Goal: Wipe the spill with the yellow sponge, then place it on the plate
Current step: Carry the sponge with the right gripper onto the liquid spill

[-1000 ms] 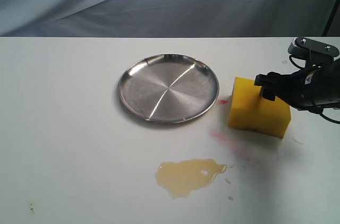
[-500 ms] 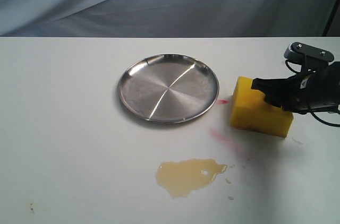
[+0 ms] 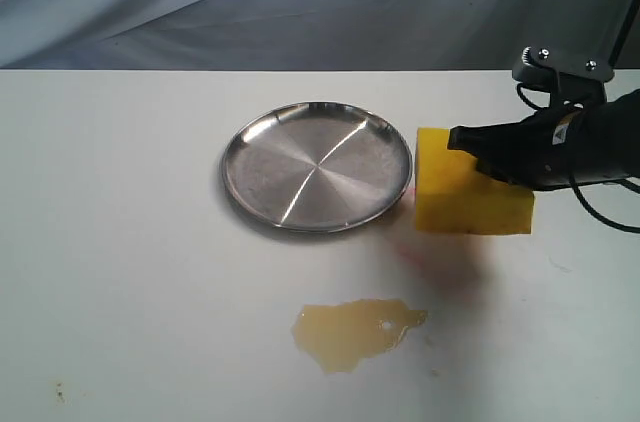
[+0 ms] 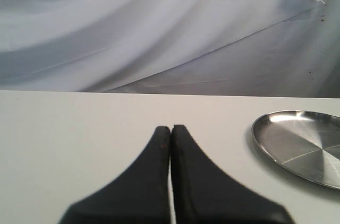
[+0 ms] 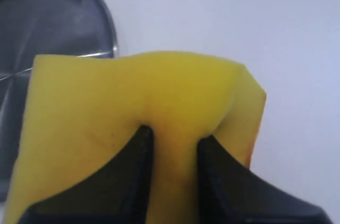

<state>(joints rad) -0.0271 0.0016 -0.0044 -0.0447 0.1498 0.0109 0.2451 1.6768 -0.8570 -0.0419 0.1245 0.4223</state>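
Exterior view: the right claw (image 3: 472,146) pinches the yellow sponge (image 3: 450,200) just beside the right rim of the plate (image 3: 315,167) on the white desk (image 3: 120,242). The spill (image 3: 355,330) lies well apart, nearer the camera. Only the right wrist view shows both fingers (image 5: 133,176) denting the foam. Only the left wrist view shows the left claw (image 4: 170,131), tips together, holding nothing.
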